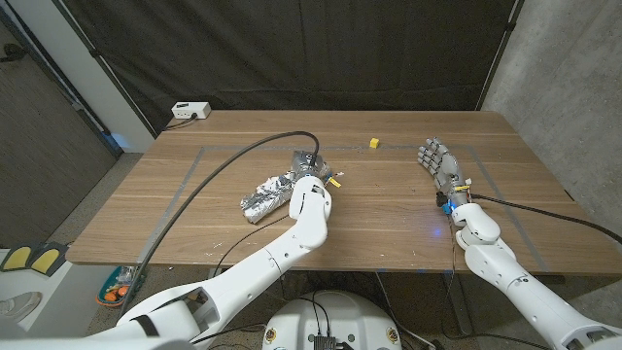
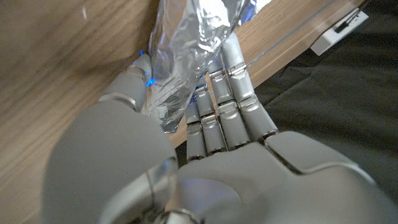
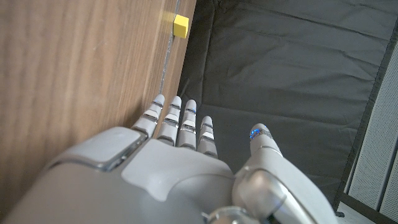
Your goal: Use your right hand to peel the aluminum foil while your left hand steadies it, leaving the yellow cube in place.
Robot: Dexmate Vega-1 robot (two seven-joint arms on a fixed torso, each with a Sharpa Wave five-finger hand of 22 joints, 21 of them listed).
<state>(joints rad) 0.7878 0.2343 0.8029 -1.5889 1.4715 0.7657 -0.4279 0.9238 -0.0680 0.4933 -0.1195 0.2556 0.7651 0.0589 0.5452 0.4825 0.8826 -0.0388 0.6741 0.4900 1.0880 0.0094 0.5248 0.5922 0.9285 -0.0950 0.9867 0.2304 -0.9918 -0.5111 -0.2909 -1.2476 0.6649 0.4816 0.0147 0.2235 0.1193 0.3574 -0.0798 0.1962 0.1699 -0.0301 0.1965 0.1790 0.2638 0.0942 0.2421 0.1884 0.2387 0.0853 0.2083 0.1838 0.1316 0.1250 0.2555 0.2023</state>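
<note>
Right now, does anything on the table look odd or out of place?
Yes: the yellow cube sits bare near the far edge, apart from the crumpled aluminum foil that the left hand grips. The right hand holds nothing.

No text, label, brand, number or sign can be read in any of the views. The small white box point(image 1: 191, 111) at the far edge of the brown wooden table point(image 1: 389, 209) is too small to show any lettering.

Silver foil point(image 1: 264, 197) — yellow cube point(image 1: 373, 144) — brown wooden table point(image 1: 389, 209)
</note>
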